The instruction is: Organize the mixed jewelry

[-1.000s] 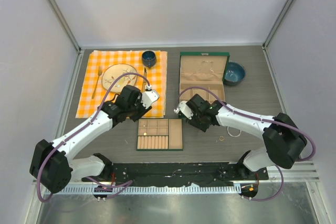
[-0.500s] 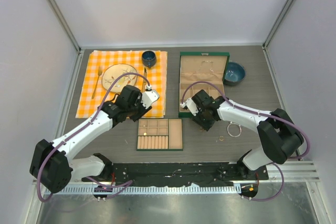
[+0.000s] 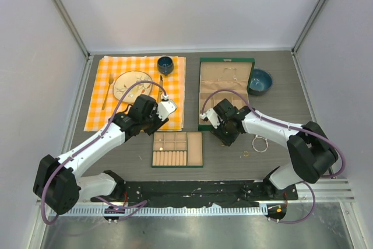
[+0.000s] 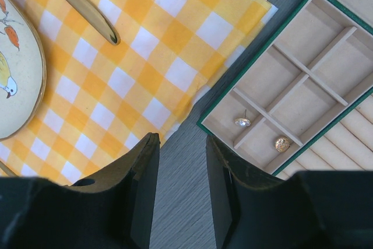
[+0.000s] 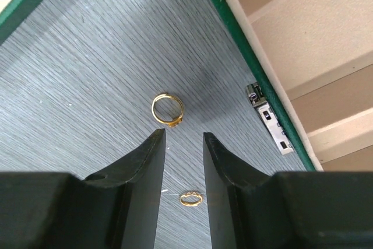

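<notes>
We count two arms over the bench (image 3: 285,100). The left gripper (image 4: 182,141) hangs over the near edge of the one orange checked cloth (image 4: 145,56), next to the far left corner of the one tan tray (image 3: 195,151). Its fingers (image 4: 145,161) stand apart with nothing between them. The right gripper (image 5: 182,136) points down at bare bench just near of the one open green box (image 3: 226,77), close to its metal clasp (image 5: 267,119). Its fingers (image 5: 152,161) are apart too and grip nothing.

Jewelry count:
- **Rings:** two gold ones lie on the bench under the right gripper. One ring (image 5: 168,109) is just off the fingertips. The second ring (image 5: 192,198) shows in the gap between the fingers, and we cannot tell whether they touch it.
- **Studs:** two in the tray, a pale stud (image 4: 242,122) and a gold stud (image 4: 282,143). They sit in adjoining compartments at the tray's far left corner.
- **Loose pieces:** in the top view, one silver loop (image 3: 260,144) and one small gold piece (image 3: 245,154) lie on the bench right of the tray. They are near the right arm and apart from each other.

Other things:
- One plate (image 3: 133,84) and one dark cup (image 3: 165,64) are on the cloth.
- Two utensils flank the plate, a left utensil (image 3: 106,94) and a right utensil (image 3: 159,87).
- One blue bowl (image 3: 260,81) sits just right of the box.
</notes>
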You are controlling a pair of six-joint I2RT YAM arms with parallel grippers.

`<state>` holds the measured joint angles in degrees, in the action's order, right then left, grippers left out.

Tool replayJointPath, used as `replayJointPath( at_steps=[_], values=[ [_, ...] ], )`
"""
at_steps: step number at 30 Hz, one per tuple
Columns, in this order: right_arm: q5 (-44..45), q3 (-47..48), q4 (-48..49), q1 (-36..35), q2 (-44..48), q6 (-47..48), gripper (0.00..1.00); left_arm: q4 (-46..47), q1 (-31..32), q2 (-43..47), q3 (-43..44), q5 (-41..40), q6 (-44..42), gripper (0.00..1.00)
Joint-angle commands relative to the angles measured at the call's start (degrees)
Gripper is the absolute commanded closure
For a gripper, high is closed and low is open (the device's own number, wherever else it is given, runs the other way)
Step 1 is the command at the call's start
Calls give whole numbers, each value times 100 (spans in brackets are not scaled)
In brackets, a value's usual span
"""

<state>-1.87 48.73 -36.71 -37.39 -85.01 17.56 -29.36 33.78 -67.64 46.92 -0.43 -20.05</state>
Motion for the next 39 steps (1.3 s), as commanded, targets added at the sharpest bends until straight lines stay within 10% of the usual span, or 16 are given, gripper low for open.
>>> replayJointPath(
  at_steps=[1, 39],
  values=[
    [-156, 286, -21, 30, 55, -104, 62, 238, 15, -21, 11, -10, 19, 58],
    [-50, 321, 208, 56, -464, -148, 75, 291, 15, 14, -69, -63, -7, 58]
  ],
)
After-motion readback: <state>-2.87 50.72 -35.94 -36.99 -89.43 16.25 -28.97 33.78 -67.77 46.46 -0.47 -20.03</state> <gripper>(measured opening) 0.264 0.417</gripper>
